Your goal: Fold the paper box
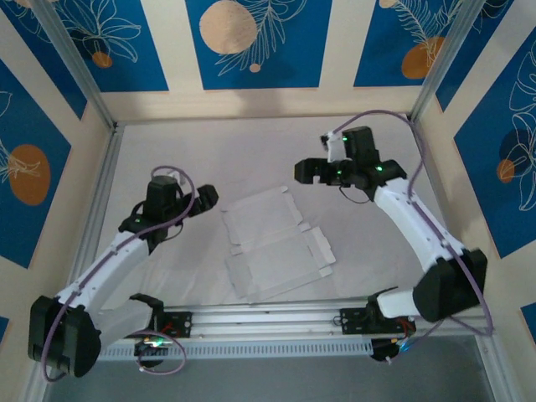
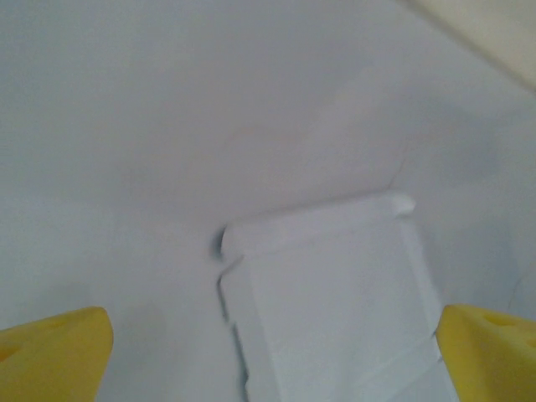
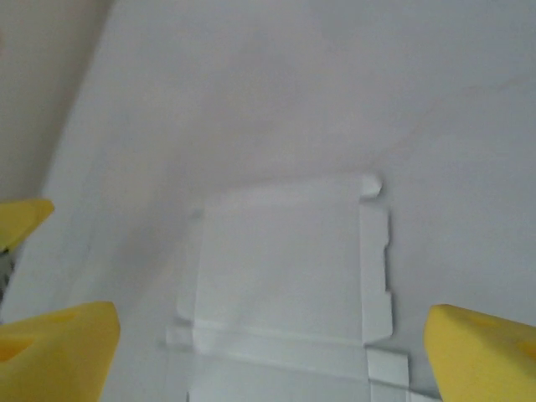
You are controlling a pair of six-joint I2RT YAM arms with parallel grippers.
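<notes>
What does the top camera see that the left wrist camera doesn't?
Top camera: both whole arms, with the left fingers and right fingers either side of the entire paper box, still unfolded, plus the blue patterned walls. Left wrist camera: a close look at the yellow fingertips, spread wide, and one rounded flap corner. Both: the white paper box lying flat on the white table.

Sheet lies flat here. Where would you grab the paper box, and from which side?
The paper box lies flat, white side up, with no raised wall to pinch. Probably best taken at its left edge flap, the open left gripper coming in low from the left to get one finger under it.
</notes>
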